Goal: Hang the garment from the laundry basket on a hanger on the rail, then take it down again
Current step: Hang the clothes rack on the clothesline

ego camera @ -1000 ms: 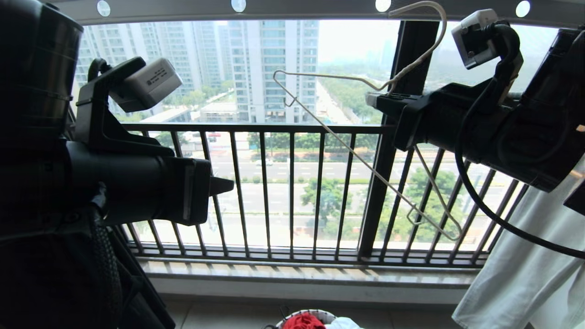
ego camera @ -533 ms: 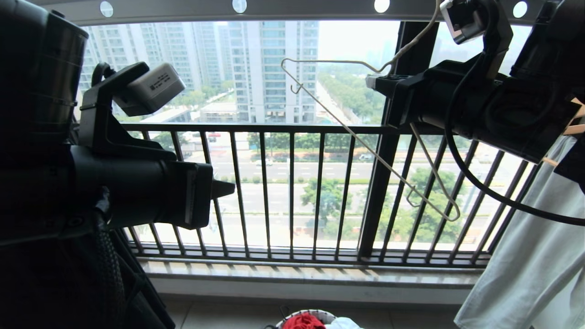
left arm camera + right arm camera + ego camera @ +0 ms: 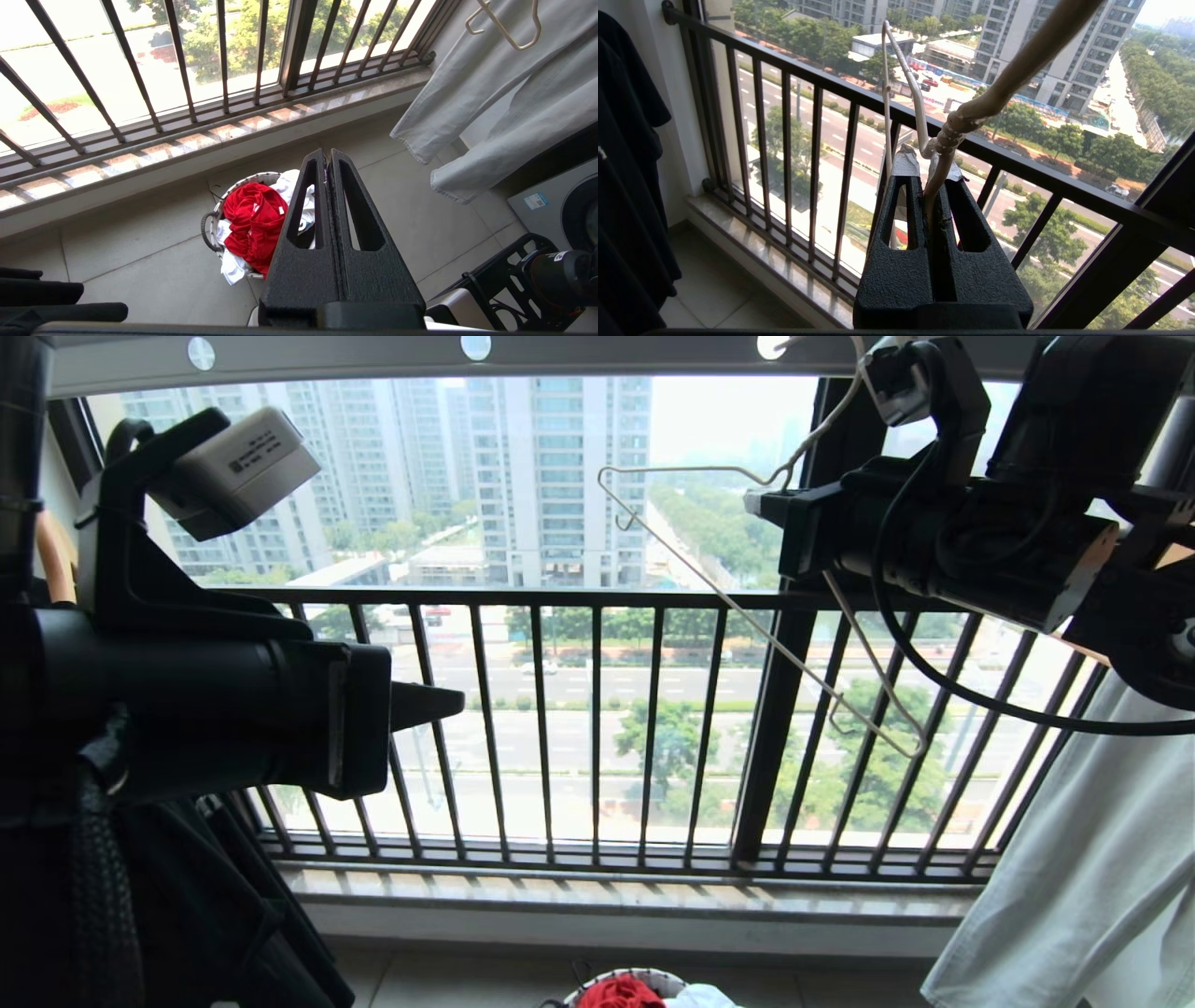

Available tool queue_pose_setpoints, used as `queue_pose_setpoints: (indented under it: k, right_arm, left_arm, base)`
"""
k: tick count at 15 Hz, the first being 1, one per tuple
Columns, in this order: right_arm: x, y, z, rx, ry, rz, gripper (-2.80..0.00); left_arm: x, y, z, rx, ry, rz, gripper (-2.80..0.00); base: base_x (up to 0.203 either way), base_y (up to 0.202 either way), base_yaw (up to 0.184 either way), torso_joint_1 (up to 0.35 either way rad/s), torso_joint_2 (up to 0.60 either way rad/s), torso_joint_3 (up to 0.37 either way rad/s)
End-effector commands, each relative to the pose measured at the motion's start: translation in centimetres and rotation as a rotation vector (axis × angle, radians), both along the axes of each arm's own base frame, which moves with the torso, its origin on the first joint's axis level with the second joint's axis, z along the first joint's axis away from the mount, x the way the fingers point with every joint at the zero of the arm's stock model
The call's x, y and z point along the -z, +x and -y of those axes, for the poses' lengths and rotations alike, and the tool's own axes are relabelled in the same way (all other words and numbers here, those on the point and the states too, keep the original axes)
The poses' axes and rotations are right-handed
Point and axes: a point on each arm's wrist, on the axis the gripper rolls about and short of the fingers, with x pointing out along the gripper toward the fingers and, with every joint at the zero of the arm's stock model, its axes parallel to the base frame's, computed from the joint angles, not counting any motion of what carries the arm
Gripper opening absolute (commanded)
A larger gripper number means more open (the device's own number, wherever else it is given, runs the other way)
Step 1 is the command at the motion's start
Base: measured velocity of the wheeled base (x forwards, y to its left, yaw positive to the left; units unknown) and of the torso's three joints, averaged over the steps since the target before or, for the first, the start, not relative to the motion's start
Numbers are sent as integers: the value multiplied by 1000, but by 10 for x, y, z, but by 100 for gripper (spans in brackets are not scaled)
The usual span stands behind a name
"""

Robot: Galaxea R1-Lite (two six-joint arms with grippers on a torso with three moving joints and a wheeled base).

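My right gripper (image 3: pixel 752 504) is high at the right, shut on the twisted neck of the pale wire hanger (image 3: pixel 672 547). In the right wrist view the hanger's neck (image 3: pixel 966 122) stands between the fingers of the right gripper (image 3: pixel 928 169). The hook runs up towards the grey rail (image 3: pixel 579 350) and leaves the picture. The hanger is bare and slants down to the right. The left gripper (image 3: pixel 457 702) is at mid-height on the left, shut and empty. Far below the left gripper (image 3: pixel 328 154), the red garment (image 3: pixel 252 219) lies crumpled in the laundry basket (image 3: pixel 247 178) on the floor.
A dark barred window railing (image 3: pixel 560 597) closes the front. A pale grey-green garment (image 3: pixel 1055 896) hangs at the right and a black shirt (image 3: pixel 626 163) at the left. White laundry (image 3: pixel 231 270) spills over the basket's side. A washing machine (image 3: pixel 560 205) stands by the right wall.
The right gripper has lifted the hanger higher, so its hook now passes out of the picture by the rail. The left arm has drifted a little to the left, still shut.
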Motion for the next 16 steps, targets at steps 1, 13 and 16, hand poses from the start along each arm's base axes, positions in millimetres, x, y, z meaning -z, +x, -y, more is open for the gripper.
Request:
queue_pose_setpoints:
  k: [1, 13, 16]
  right_arm:
    - [1, 9, -1, 7, -12, -22, -280]
    - [7, 15, -11, 32, -119, -65, -280]
    - [1, 11, -11, 26, -125, -61, -280]
  left_arm:
    - [-2, -3, -3, -2, -10, 7, -280]
    - [-9, -11, -11, 0, -33, 35, -280]
    - [-10, -12, -12, 0, -35, 39, -280]
  base:
    - [0, 0, 0, 0, 0, 0]
    - [0, 0, 0, 0, 0, 0]
    - [0, 0, 0, 0, 0, 0]
